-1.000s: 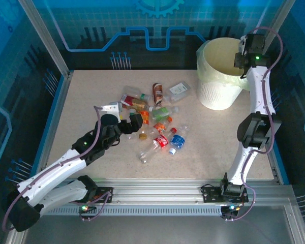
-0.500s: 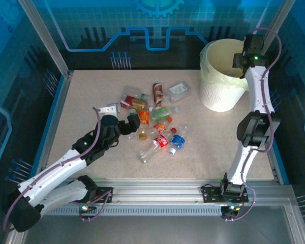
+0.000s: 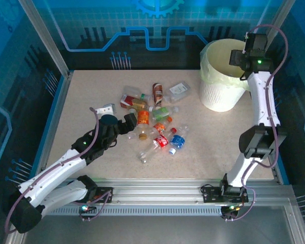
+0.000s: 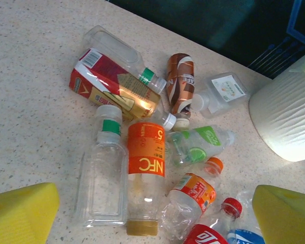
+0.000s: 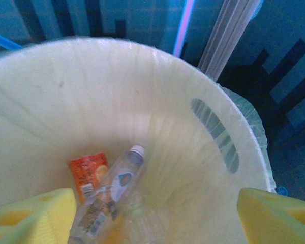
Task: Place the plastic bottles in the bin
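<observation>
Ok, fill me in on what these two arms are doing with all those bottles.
They are clearing plastic bottles off the table into the bin. The right hand hangs open and empty over the bin, where a clear bottle and an orange-labelled one already lie. The left hand is open and well above the table at the pile's left edge, holding nothing, with the orange NFC bottle straight ahead of it. Most bottles are on the table.
</observation>
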